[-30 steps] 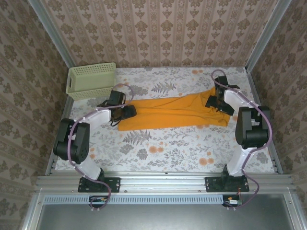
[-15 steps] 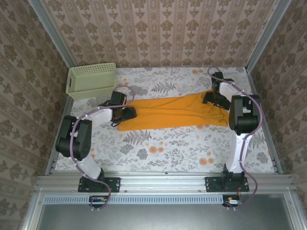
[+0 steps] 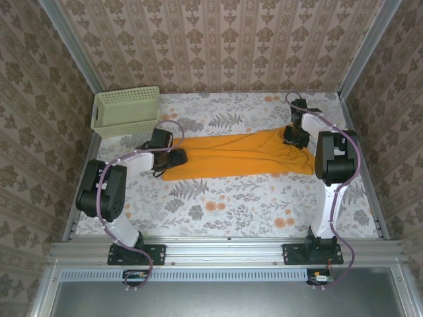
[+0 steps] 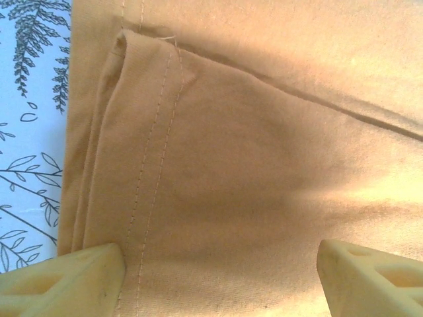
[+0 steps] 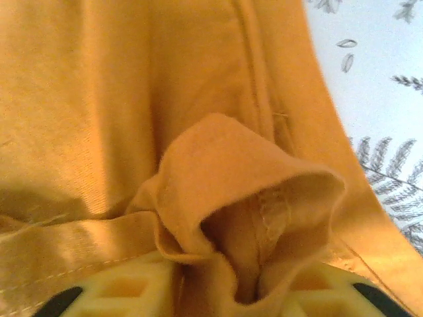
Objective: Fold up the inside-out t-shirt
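Note:
The inside-out t-shirt (image 3: 241, 153) lies as a long orange-yellow band across the middle of the flowered table. My left gripper (image 3: 173, 157) sits over its left end; the left wrist view has the jaws wide open with flat, stitched t-shirt cloth (image 4: 251, 172) between the pale fingers (image 4: 73, 281). My right gripper (image 3: 295, 137) is at the shirt's far right end. In the right wrist view its yellow fingers (image 5: 119, 290) are shut on a bunched, looped fold of t-shirt cloth (image 5: 225, 178) that rises between them.
A pale green lattice basket (image 3: 125, 110) stands at the far left corner, just behind the left arm. Patterned walls and metal rails close in the table (image 3: 218, 211) on three sides. Bare tablecloth stretches in front of the shirt.
The right arm reached farther back to the shirt's upper right edge, and its gripper went from open to shut on a fold of cloth. The left gripper stayed in place, open.

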Robot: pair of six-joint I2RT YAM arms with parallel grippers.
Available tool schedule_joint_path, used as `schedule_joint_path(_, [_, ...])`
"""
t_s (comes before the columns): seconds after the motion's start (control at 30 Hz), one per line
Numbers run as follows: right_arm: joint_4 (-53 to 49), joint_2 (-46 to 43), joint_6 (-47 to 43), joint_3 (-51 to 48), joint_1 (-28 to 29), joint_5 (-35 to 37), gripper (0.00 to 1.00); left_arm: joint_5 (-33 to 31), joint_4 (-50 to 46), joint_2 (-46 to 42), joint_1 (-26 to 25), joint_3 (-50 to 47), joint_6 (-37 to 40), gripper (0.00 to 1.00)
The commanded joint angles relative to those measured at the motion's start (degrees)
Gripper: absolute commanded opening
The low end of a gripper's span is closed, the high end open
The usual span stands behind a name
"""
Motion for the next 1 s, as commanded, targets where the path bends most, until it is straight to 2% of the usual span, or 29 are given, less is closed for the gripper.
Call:
schedule_joint_path(0.0, [-2.05, -0.79, 0.32, -4.5, -0.72, 1.61, 0.21, -1.62, -3.63, 0.15, 0.16, -3.25, -1.48, 0.79])
schedule_joint_path(0.13, [-0.48, -5.32, 0.55, -7.76, -1.4, 3.89, 0.0, -1.89, -3.4, -0.38, -1.44, -5.18, -2.08, 0.79])
schedule_joint_path(0.33, [-3.04, -14.66, 0.34, -9.98, -1.45, 12.31, 0.0, -3.77, -3.75, -5.17, -6.86, -8.69, -4.92, 0.79])
schedule_joint_path(0.37, [-3.72, -16.05, 0.12, -10.2, -1.49, 14.15, 0.0, -4.02, -3.68, -5.91, -9.95, -9.31, -5.91, 0.79])
schedule_joint_path(0.47, [-6.25, -19.99, -0.58, -9.86, -1.49, 18.78, 0.0, -4.03, -3.93, -7.24, -14.85, -9.74, -8.28, 0.79])
schedule_joint_path(0.57, [-8.19, -23.32, -2.45, -8.57, -0.87, 22.62, 0.0, -3.25, -4.38, -10.81, -17.59, -9.96, -9.74, 0.79])
schedule_joint_path(0.77, [-14.97, -24.2, -6.99, -0.79, 4.96, 28.75, 0.0, -3.85, -5.81, -19.01, -15.89, -9.05, -7.79, 0.81])
schedule_joint_path(0.97, [-23.49, -19.8, -7.91, 7.56, 14.71, 33.85, 0.0, -0.82, -4.91, -18.98, -11.85, -9.62, -6.39, 0.79])
